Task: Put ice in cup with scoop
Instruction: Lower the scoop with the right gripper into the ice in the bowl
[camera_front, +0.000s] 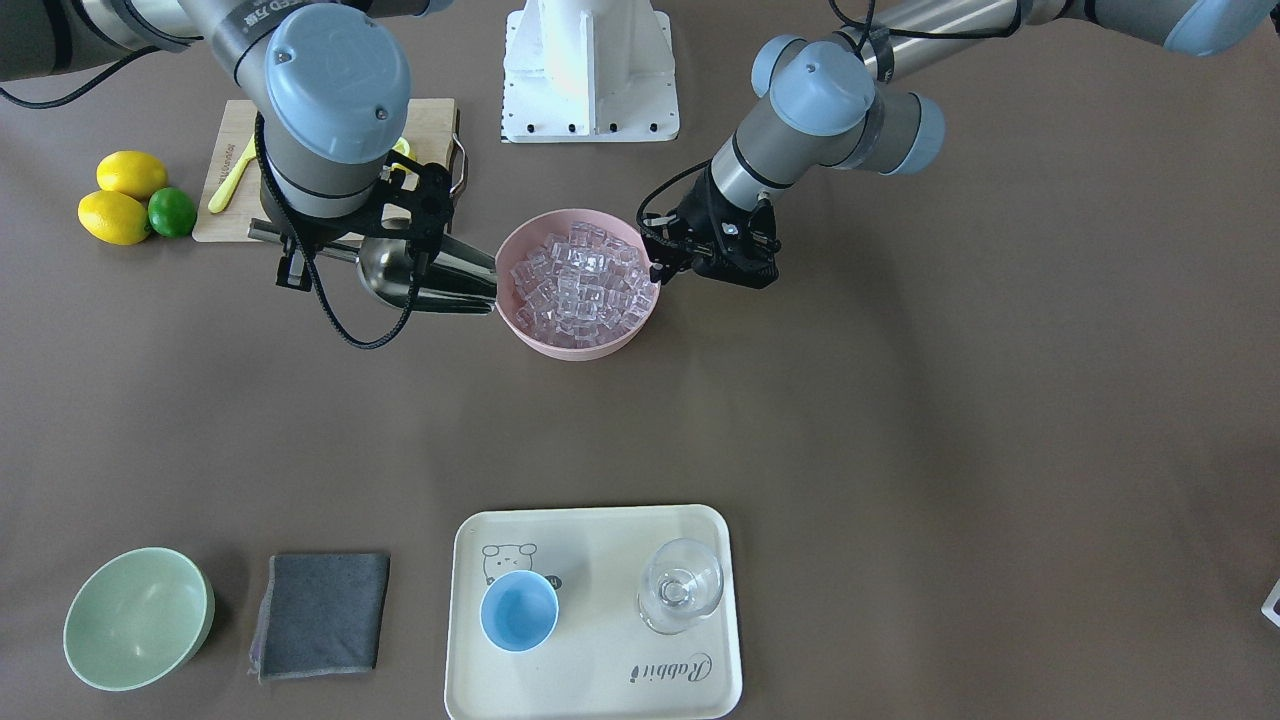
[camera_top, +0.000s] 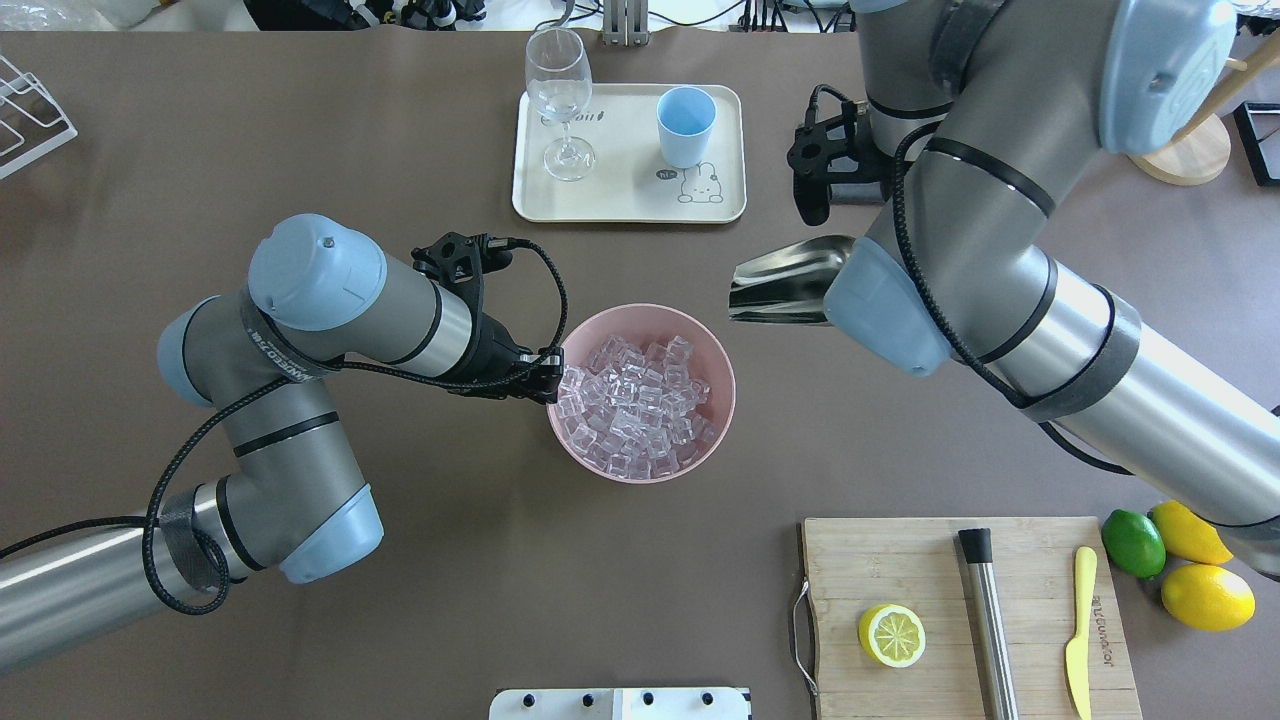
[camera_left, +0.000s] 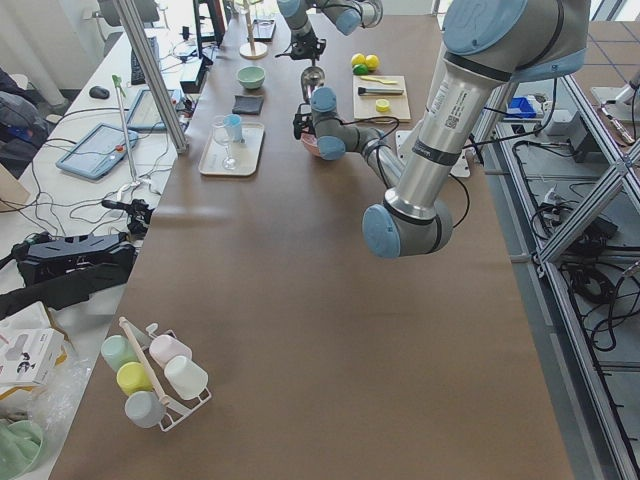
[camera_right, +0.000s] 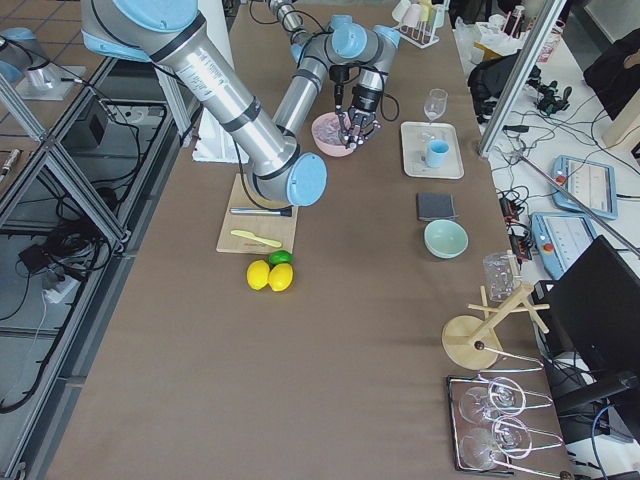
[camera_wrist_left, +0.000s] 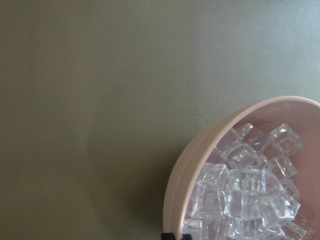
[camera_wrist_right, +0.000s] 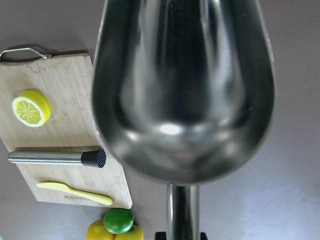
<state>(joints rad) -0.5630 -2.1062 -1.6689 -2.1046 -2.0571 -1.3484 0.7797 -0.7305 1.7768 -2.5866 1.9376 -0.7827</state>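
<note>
Scoop (camera_wrist_right: 182, 100) — shiny, deep, empty — is gripped at handle by right end effector (camera_wrist_right: 181, 236); left end effector (camera_top: 550, 382) pinches pink bowl (camera_top: 640, 308).

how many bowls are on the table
2. The pink bowl, full of ice, sits mid-table between the two arms. The pale green bowl is empty, beside the grey cloth. None appear hidden.

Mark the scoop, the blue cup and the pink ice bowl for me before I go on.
scoop (camera_top: 785, 280), overhead view, inside of its shiny trough.
cup (camera_top: 686, 125), overhead view, its light-blue outer wall.
pink bowl (camera_top: 640, 322), overhead view, bare inner wall below the far rim.
</note>
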